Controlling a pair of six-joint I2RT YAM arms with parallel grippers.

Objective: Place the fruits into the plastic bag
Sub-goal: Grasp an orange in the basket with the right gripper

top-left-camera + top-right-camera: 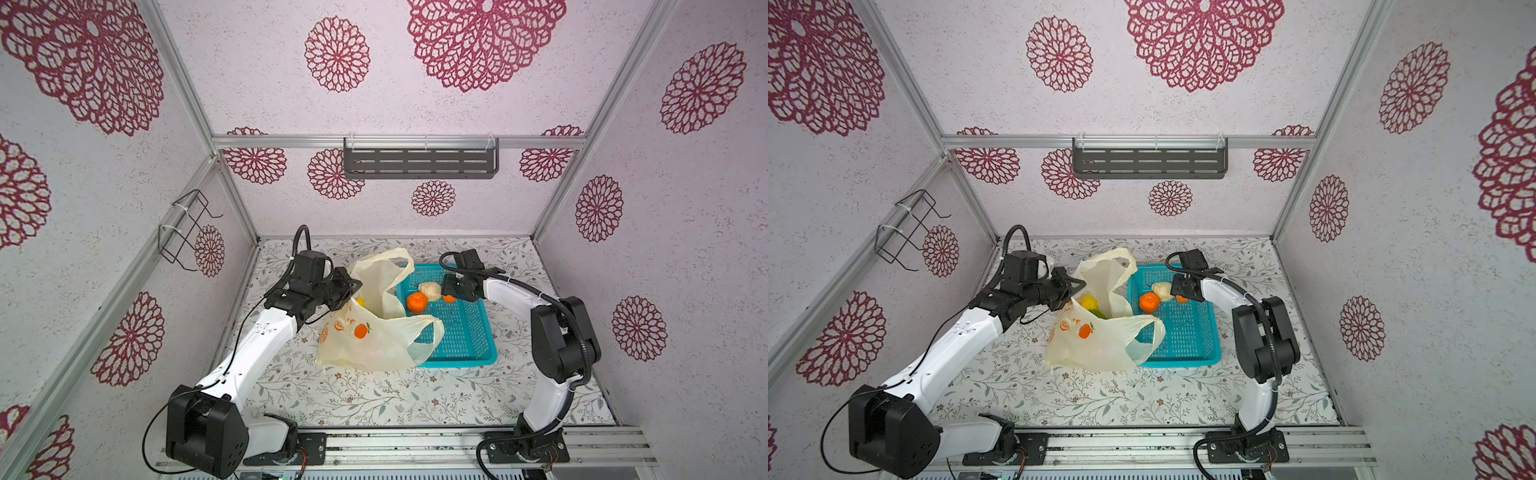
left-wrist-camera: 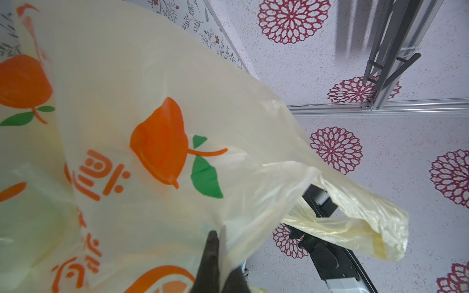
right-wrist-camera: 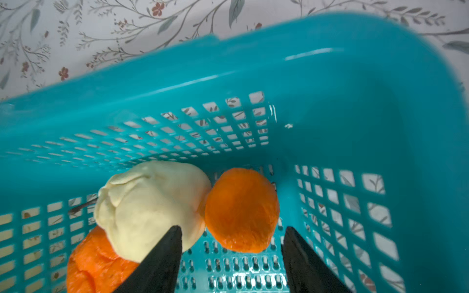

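Plastic bag point(image 1: 374, 340): cream-yellow with printed oranges, slumped on the floral table left of centre, with one handle draped over the basket's left rim and the mouth facing up.
Left gripper point(image 1: 352, 291): at the bag's far-left rim, clamped tight on the thin film, lifting that edge so the mouth gapes.
Fruits already bagged: lumpy yellow one point(image 1: 1089, 302) and a green piece point(image 1: 1099, 313), seen through the mouth in a top view. Anything deeper hidden by the film.
Teal basket point(image 1: 457, 360): just right of the bag, touching it.
Fruits not yet bagged: larger orange point(image 1: 417, 302), beige round one point(image 1: 430, 289) pressed against it, and second orange point(image 3: 242, 210) just to the right, all bunched in the basket's far half.
Right gripper point(image 3: 233, 229): lowered into the basket, jaws parted fairly wide and straddling the second orange. Nothing clamped, as far as the wrist view shows. One tip close beside the beige fruit.
Key relation: second orange directly ahead of and between the right jaws. Round, so no long axis to line up. Bag mouth to the left of that spot, past the beige fruit and the basket's left wall.
Nearer arm: right, plainly, with the left tied up holding the bag.
Likely next move: closing on the orange, then lifting clear of the rim and carrying it left to the mouth.
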